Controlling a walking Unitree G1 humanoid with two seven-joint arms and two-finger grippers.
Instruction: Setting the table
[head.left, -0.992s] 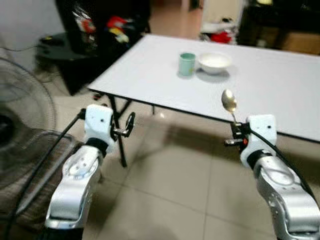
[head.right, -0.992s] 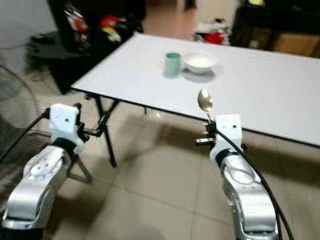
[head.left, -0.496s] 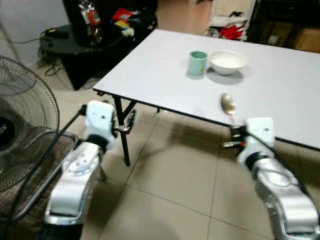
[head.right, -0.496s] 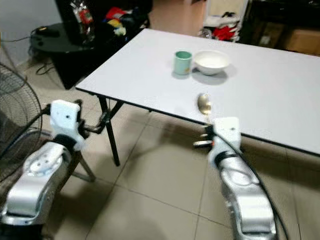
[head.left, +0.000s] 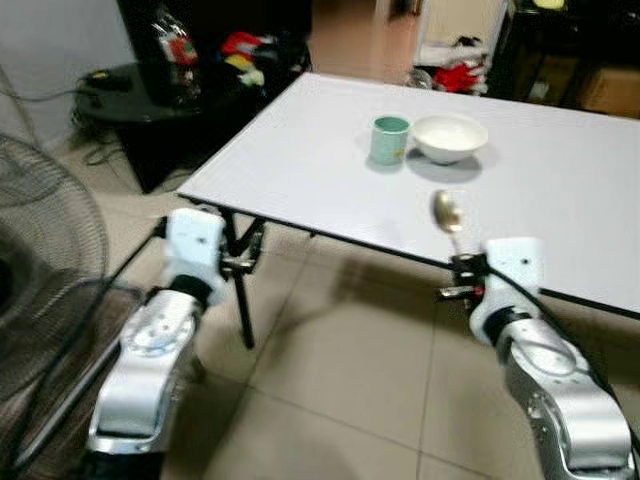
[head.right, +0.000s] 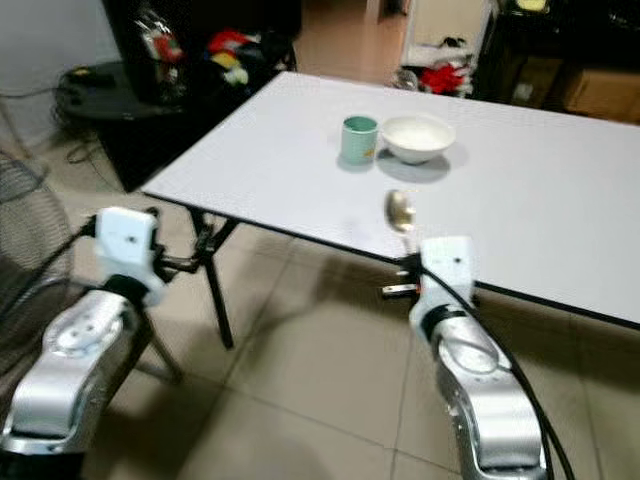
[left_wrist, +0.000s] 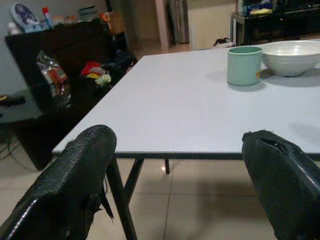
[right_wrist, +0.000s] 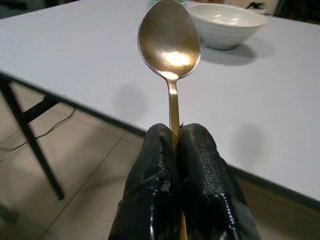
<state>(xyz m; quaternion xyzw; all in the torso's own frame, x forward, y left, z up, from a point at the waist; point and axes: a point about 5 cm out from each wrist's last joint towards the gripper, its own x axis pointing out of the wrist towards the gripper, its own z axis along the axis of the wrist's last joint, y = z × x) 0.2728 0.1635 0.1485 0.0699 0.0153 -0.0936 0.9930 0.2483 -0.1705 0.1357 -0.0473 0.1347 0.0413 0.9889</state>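
A round white ceramic bowl (head.left: 450, 137) and a green mug (head.left: 389, 139) are being seen upper centre on the white rectangular table (head.left: 300, 160). A shiny gold metal spoon (right_wrist: 169, 52) is being pinched upright in the right gripper (right_wrist: 178, 145) at the table's near edge; the left gripper (left_wrist: 180, 165) is being held wide apart.

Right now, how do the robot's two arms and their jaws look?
Both arms have rounded silver shells ending in white boxy wrist blocks. A black cable runs along each arm. The left gripper and the right gripper each carry two long black fingers with a rough, worn surface.
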